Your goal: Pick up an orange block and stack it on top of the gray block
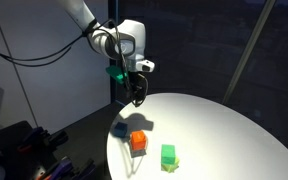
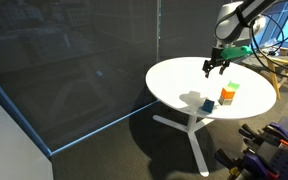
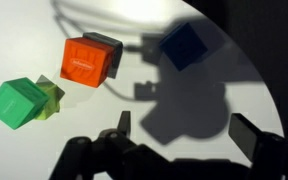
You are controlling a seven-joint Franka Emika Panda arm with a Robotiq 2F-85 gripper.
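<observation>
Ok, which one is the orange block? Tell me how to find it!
Find the round white table. Small blocks sit in a loose line near its edge, and the orange block is the middle one. It is bright orange-red, with a dark blue block on one side and a green block on the other.

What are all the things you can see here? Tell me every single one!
table: one, white, round, under all the blocks
orange block: one, orange-red, on top of the gray block, between the green and blue ones
gray block: one, gray, mostly hidden, right under the orange block
blue block: one, dark blue, on the table in shadow
green block: one, bright green, on top of a paler green block
arm: one, white
gripper: one, black, open, empty, above the table
</observation>
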